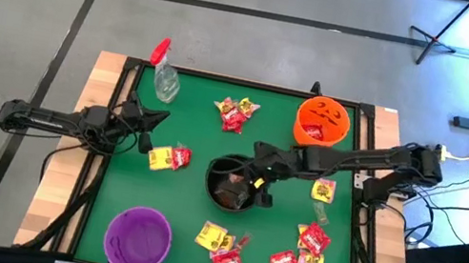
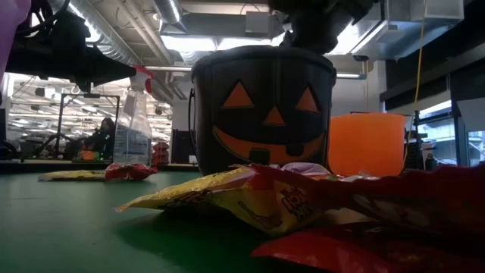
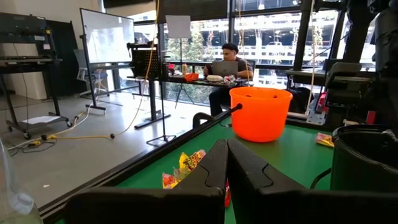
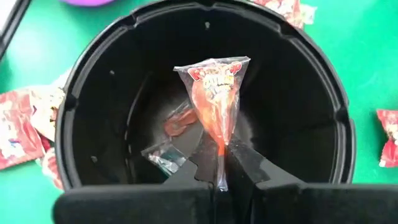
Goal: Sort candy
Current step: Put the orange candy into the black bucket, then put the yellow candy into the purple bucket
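My right tool [image 4: 217,171] hung over the mouth of the black pumpkin bucket [image 4: 99,93], clenched on the bottom seam of one red candy packet [image 4: 214,90] that stood up from the pinch. Two or three wrapped pieces already lay on the bucket's floor. My left tool [image 3: 225,163] waited closed and empty at the left side of the green worktop [image 1: 174,198], beside the spray bottle [image 1: 165,76].

The rest of the candy lay scattered on the worktop: a red-and-yellow cluster [image 1: 236,112] toward the far edge, a yellow-and-red pair [image 1: 169,157] near my left tool, more along the near edge [image 1: 223,251] and to the right of the bucket [image 1: 311,247]. An orange bucket [image 1: 324,120] and a purple bowl [image 1: 138,238] stood apart from it.

I judged the packets light, thin and crinkly, with slick film that could slide out of a weak pinch. The flat crimped seam at an end looked the surest place to take hold, as here; gripping the puffed middle risked crushing the sweet or squeezing it free.
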{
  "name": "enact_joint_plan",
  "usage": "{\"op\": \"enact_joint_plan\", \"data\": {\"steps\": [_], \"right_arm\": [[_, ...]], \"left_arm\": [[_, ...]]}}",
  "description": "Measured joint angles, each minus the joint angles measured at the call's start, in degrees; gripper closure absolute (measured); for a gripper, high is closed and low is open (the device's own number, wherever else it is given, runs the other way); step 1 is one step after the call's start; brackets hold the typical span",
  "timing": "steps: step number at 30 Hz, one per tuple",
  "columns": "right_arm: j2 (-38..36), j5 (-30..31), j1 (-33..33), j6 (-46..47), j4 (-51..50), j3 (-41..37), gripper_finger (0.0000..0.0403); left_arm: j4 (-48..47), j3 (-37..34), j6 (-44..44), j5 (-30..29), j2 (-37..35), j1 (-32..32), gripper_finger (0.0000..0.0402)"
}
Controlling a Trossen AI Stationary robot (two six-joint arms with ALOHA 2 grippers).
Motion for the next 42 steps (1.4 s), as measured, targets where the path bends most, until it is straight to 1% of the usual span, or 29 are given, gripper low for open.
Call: {"op": "enact_joint_plan", "data": {"steps": [6, 12, 21, 25, 32, 37, 42], "right_arm": [[3.58, 0.0, 0.0, -2.77, -1.05, 3.63, 0.0386], [5.35, 0.0, -0.04, -3.58, -2.78, 3.86, 0.0379], [5.52, 0.0, -0.04, -3.56, -3.14, 3.89, 0.0303], [5.52, 0.0, -0.04, -3.72, -2.6, 3.89, 0.0286], [2.83, 0.0, 0.0, -3.74, -2.83, 3.89, 0.0292], [-1.68, 0.0, 0.02, -3.61, -2.87, 3.89, 0.0303], [-5.89, 1.11, 1.01, -3.19, -6.0, 3.0, 0.0312]], "left_arm": [[0.01, -0.01, -0.01, 0.0, -0.01, 0.0, 0.04], [0.01, 0.0, 0.0, 0.0, 0.0, 0.02, 0.04], [0.01, -0.01, -0.01, 0.0, -0.01, 0.02, 0.04], [0.01, -0.02, 0.0, 0.0, 0.0, 0.02, 0.04], [0.01, -0.01, -0.01, 0.0, -0.02, 0.01, 0.04], [0.01, 0.0, -0.02, 0.0, 0.0, 0.0, 0.04], [0.01, 0.0, -0.02, 0.0, -0.01, 0.01, 0.04]]}}
